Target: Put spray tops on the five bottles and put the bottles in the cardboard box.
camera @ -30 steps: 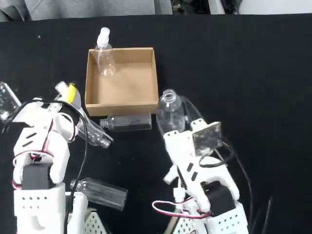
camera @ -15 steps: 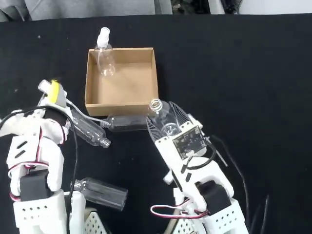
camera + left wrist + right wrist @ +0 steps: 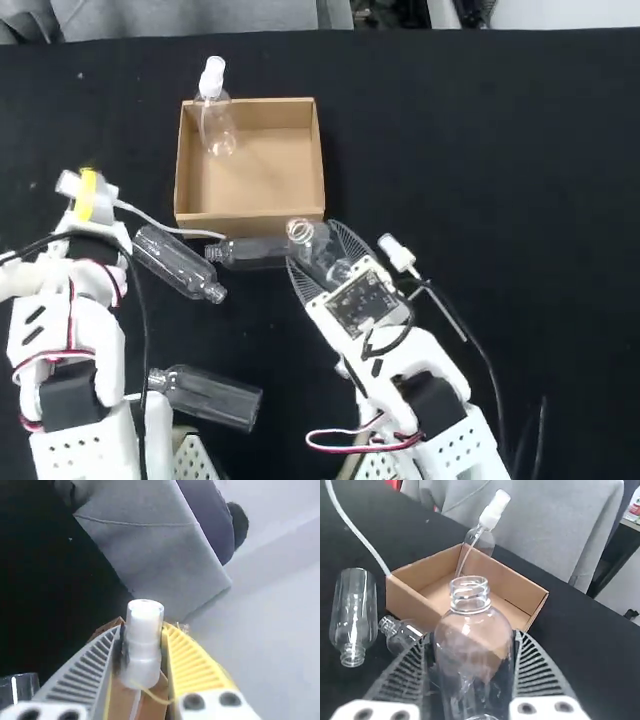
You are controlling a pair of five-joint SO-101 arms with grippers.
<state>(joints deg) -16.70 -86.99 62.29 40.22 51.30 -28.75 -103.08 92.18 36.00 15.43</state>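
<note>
Spray top [image 3: 143,617] in the left gripper [image 3: 141,630], clear bottle [image 3: 470,630] in the right gripper [image 3: 470,647].
The left gripper is clamped on the white spray top. The right gripper squeezes the clear bottle at mid-body, open neck past its fingertips, at 5 o'clock from the cardboard box [image 3: 250,215]. The clear bottle looks light, thin-walled and slick, so it is probably best held below the shoulder, not hard enough to buckle it.

Uncapped bottle [image 3: 472,645] clamped between jaws; cardboard box [image 3: 411,599] behind.
</note>
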